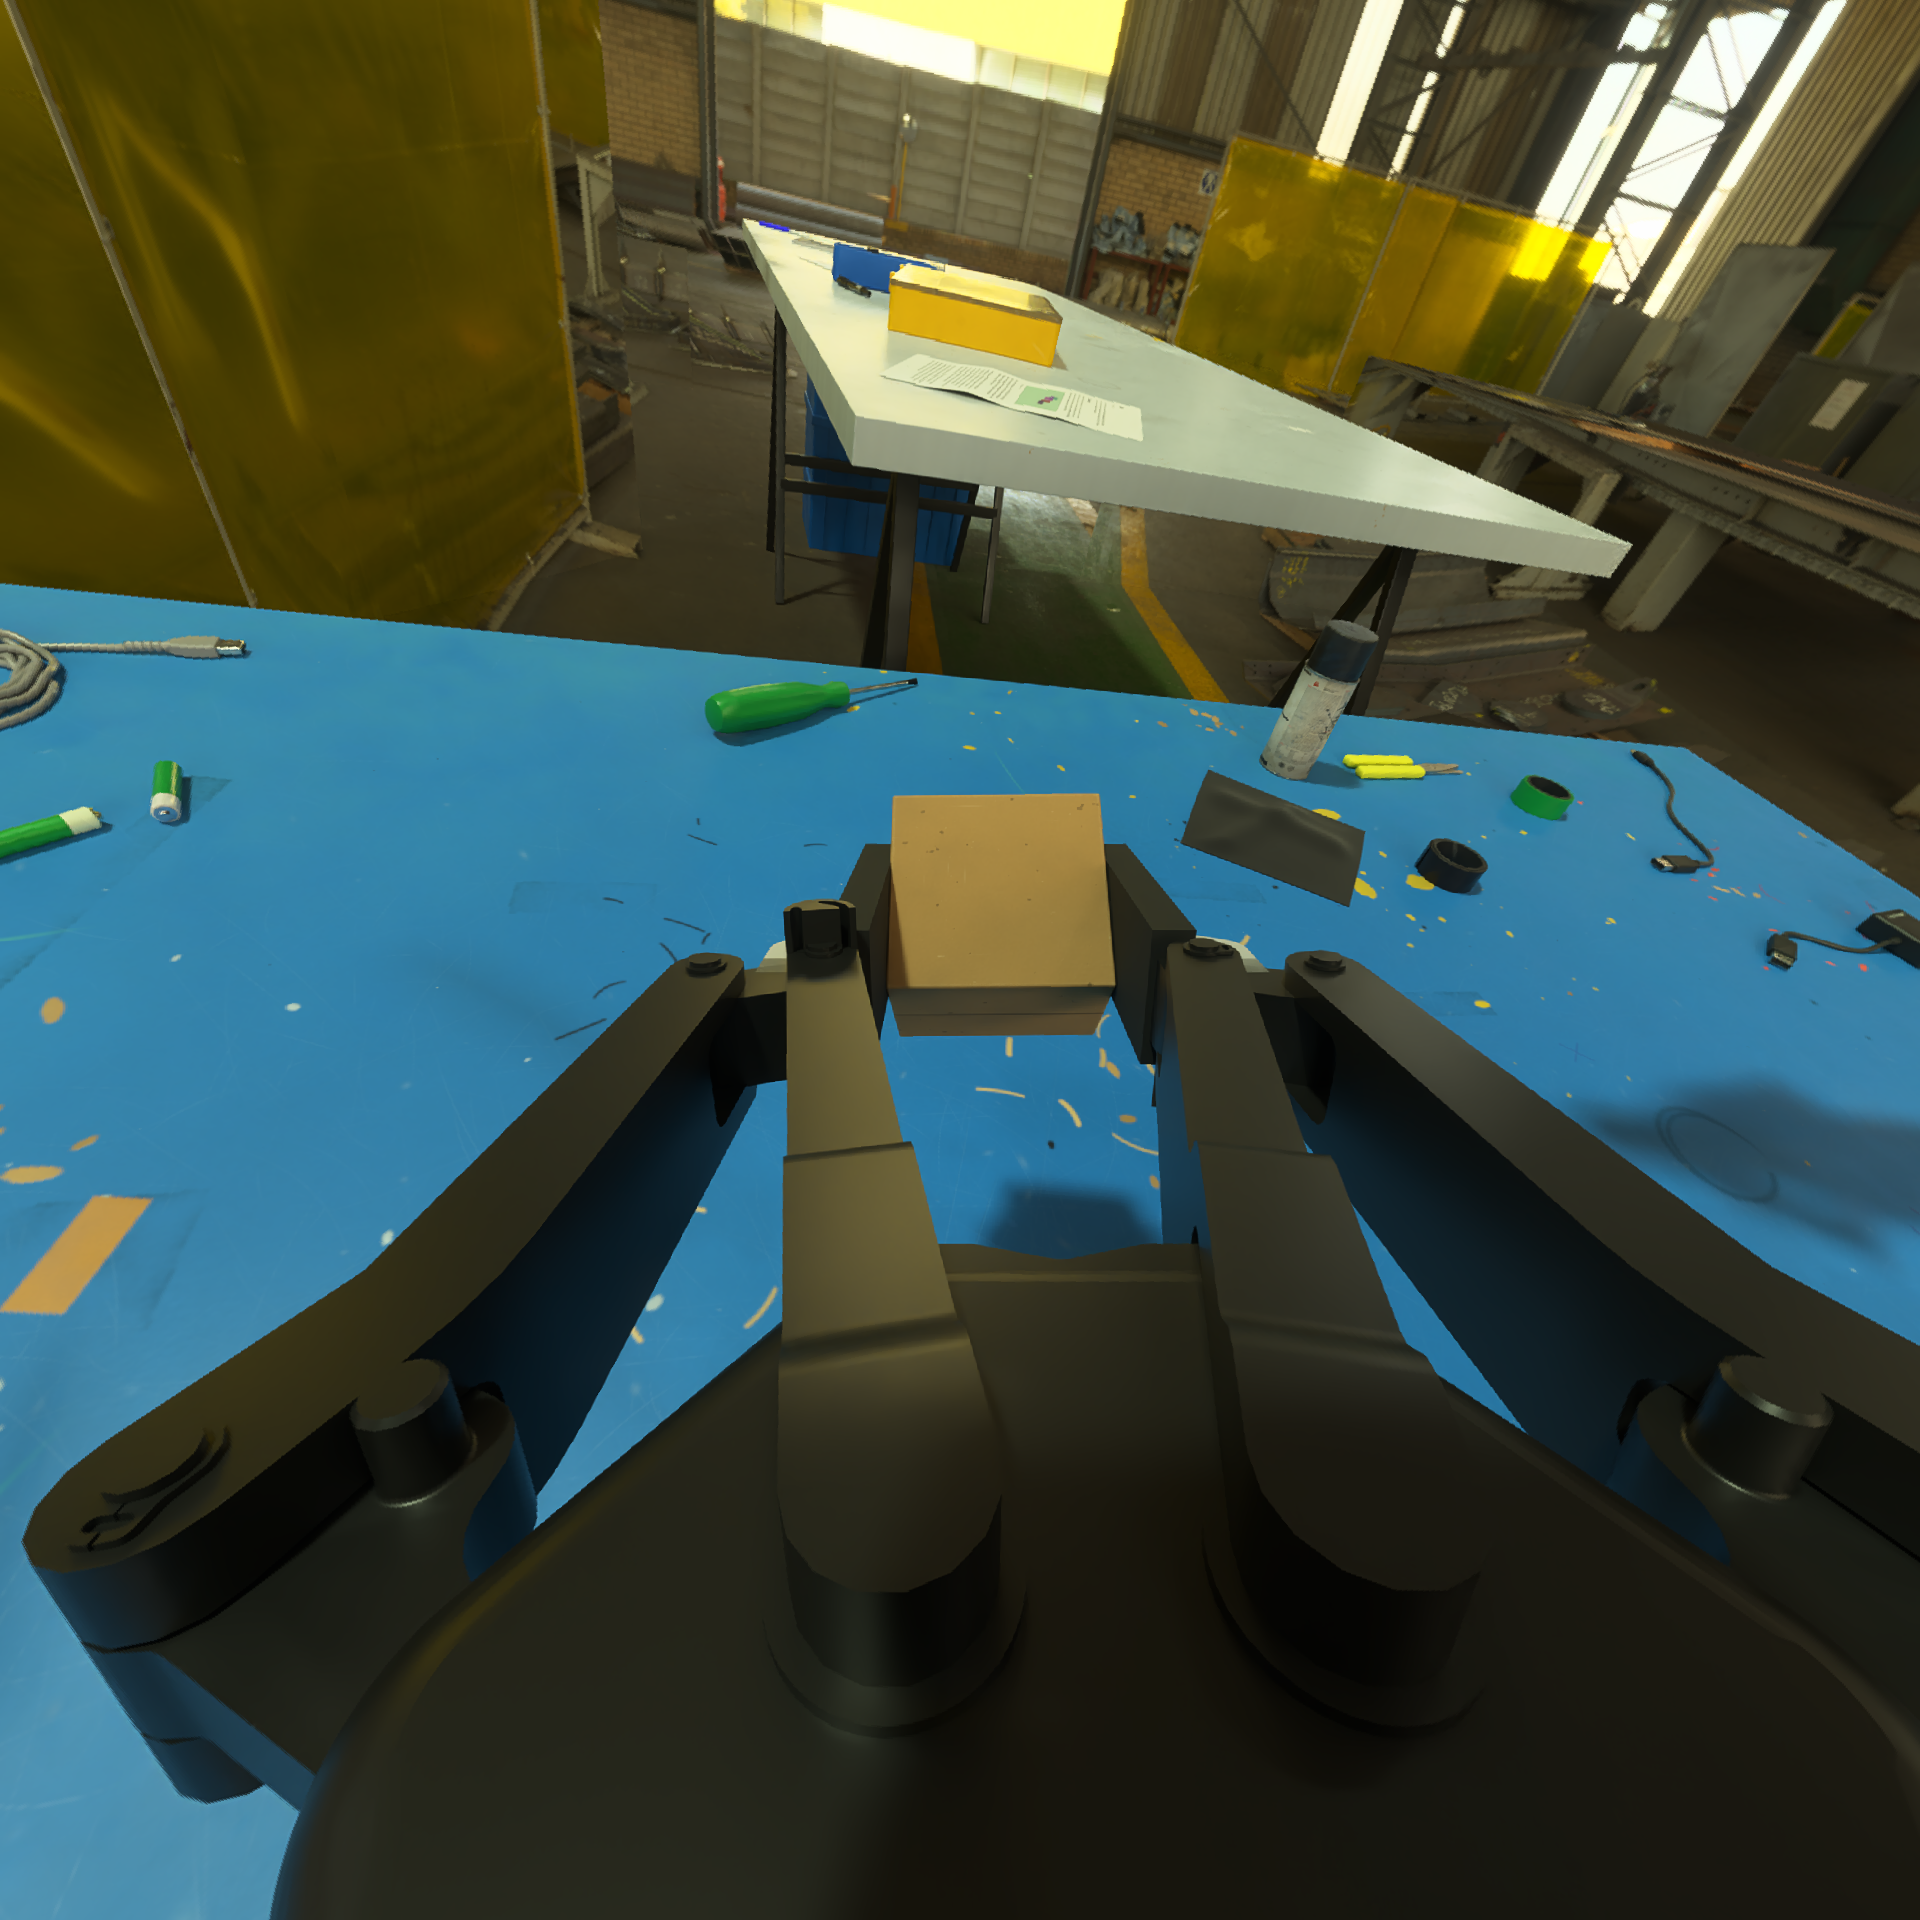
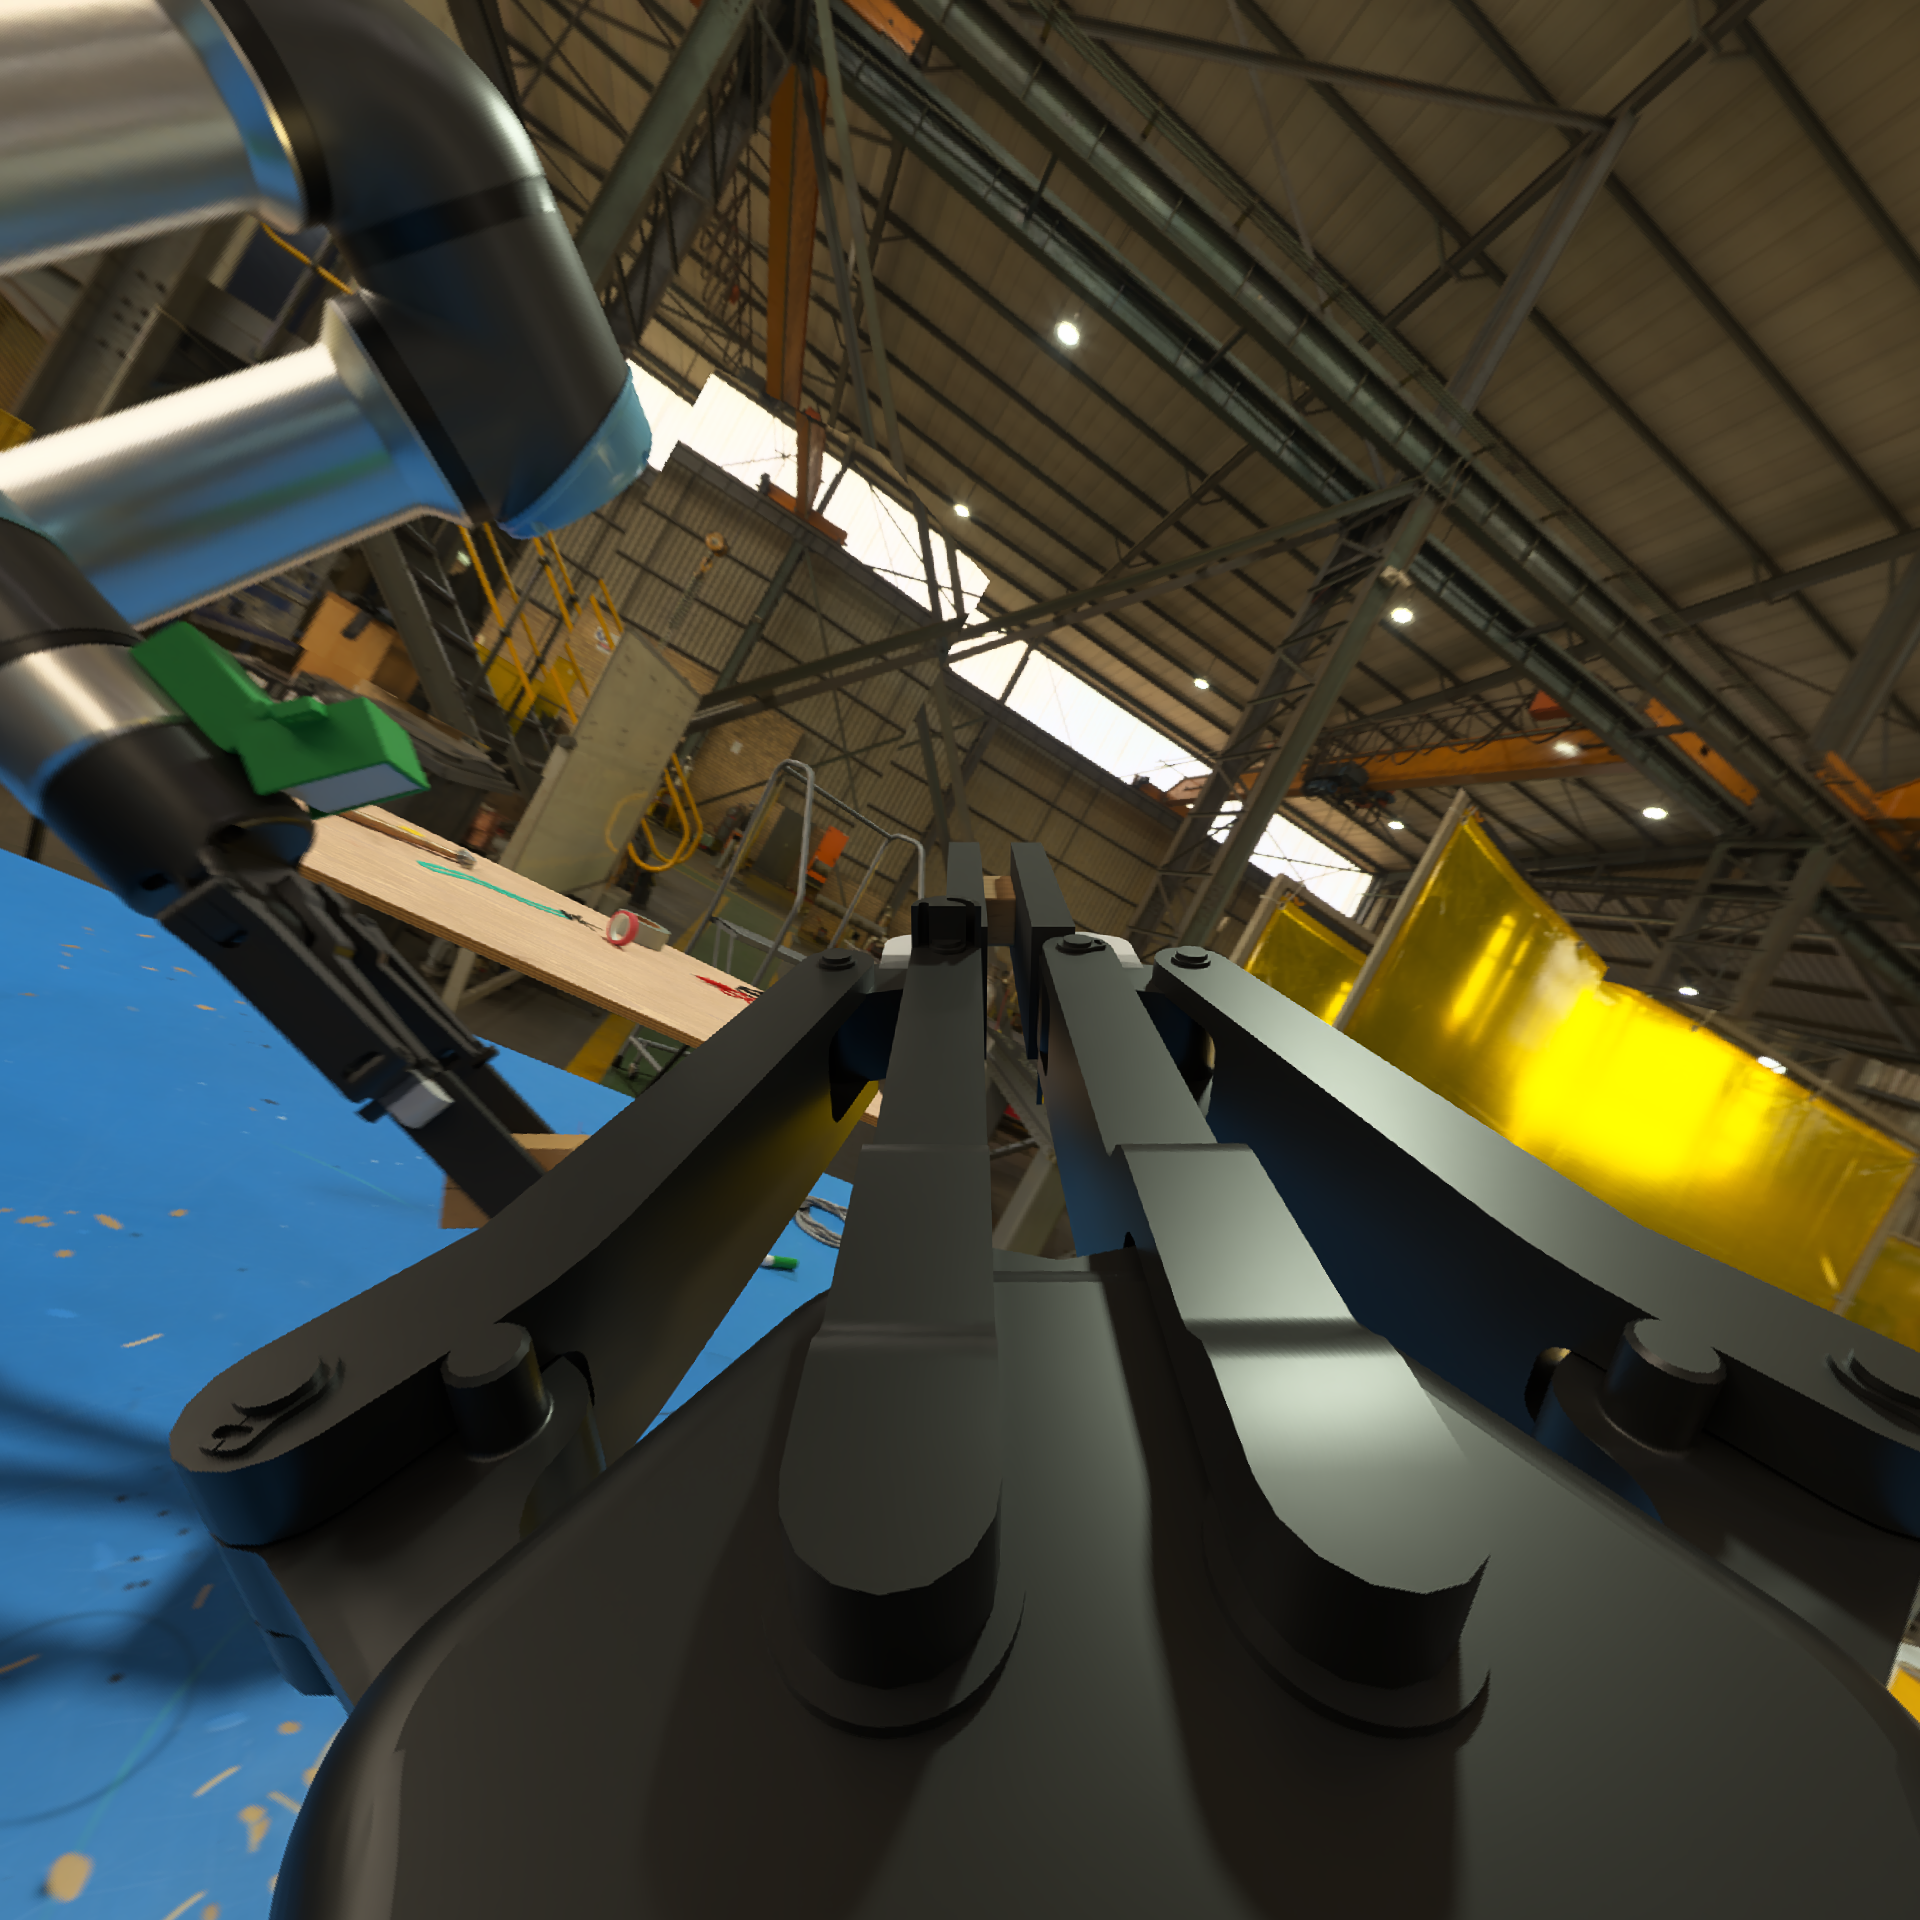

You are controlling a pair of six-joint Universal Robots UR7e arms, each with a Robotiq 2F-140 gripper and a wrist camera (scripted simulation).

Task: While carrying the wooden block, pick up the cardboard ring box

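Observation:
In the left wrist view my left gripper [image 1: 997,883] is shut on the cardboard ring box [image 1: 997,914], a tan box with a lid seam near its lower edge, gripped by both side faces just above the blue table [image 1: 416,935]. In the right wrist view my right gripper [image 2: 997,894] points up toward the roof. It is nearly closed on the wooden block [image 2: 1000,906], of which only a small tan sliver shows between the fingertips. The left arm [image 2: 312,987] and the tan box [image 2: 535,1153] it holds show at the left of that view.
On the blue table lie a green screwdriver [image 1: 800,703], a spray can [image 1: 1314,707], a black pouch [image 1: 1273,836], a black tape roll [image 1: 1451,864], a green tape roll [image 1: 1541,796], cables [image 1: 1678,831], a battery [image 1: 166,792] and a coiled cable [image 1: 21,675]. A white table [image 1: 1195,447] stands beyond.

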